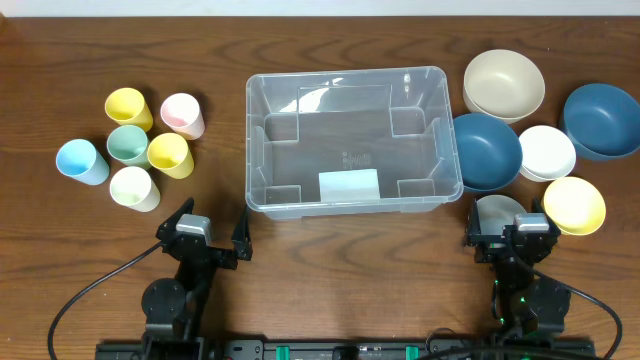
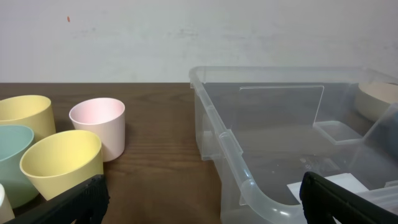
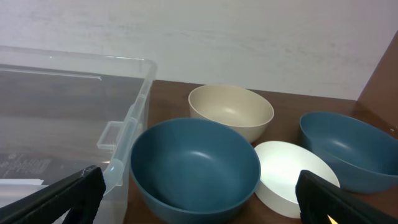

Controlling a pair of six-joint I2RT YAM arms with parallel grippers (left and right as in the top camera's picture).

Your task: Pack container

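Observation:
The container [image 1: 254,150], a large clear bin with a pale label on its base, stands empty at the table's middle. Several pastel cups [image 1: 170,154] cluster to its left and several bowls [image 1: 487,151] to its right. My left gripper [image 1: 217,208] is open near the container's front left corner, holding nothing. In the left wrist view that corner of the container [image 2: 249,186] lies between the wide jaws of the left gripper [image 2: 202,193]. My right gripper [image 1: 506,215] is open near the front right corner. The right wrist view has the right gripper [image 3: 199,186] facing a dark blue bowl [image 3: 194,168].
A grey bowl [image 1: 497,210] lies partly under my right gripper, a yellow bowl [image 1: 574,204] beside it. Beige [image 1: 504,84], white [image 1: 547,152] and a second dark blue bowl [image 1: 601,120] sit further back. Pink [image 2: 97,124] and yellow [image 2: 62,163] cups stand ahead of my left gripper.

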